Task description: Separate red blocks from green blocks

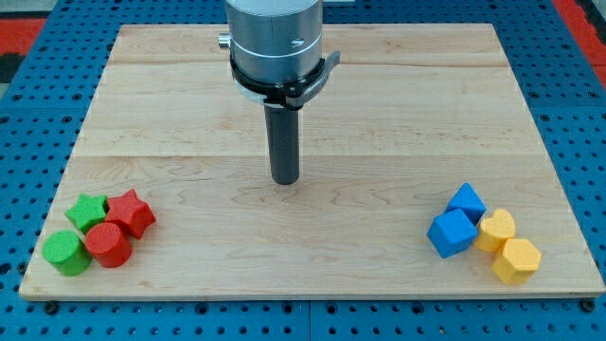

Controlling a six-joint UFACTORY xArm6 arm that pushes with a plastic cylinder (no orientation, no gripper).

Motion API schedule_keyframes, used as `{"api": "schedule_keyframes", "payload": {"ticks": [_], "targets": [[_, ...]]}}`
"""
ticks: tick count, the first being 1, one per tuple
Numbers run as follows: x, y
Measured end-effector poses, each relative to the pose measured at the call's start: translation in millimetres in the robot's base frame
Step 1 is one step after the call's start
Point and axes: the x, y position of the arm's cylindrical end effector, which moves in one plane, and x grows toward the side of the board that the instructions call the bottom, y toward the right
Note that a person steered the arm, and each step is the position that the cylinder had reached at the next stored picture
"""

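My tip (285, 180) rests on the wooden board (312, 104) near its middle, far from all blocks. At the view's bottom left four blocks sit bunched together: a green star (88, 210), a red star (131, 212) to its right, a green cylinder (65, 252) below, and a red cylinder (108, 244) beside it. The red and green blocks touch each other. The tip stands well up and to the right of this cluster.
At the view's bottom right sit two blue blocks (466, 203) (451, 232) and two yellow blocks (496, 229) (517, 260), close together. The arm's grey body (276, 43) hangs over the board's top middle. Blue pegboard surrounds the board.
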Motion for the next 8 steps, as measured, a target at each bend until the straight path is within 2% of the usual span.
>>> {"api": "schedule_keyframes", "payload": {"ticks": [1, 2, 3, 4, 6, 7, 8], "targets": [[2, 1], [24, -16], [117, -14], [141, -32], [140, -102], [140, -158], [141, -180]]}}
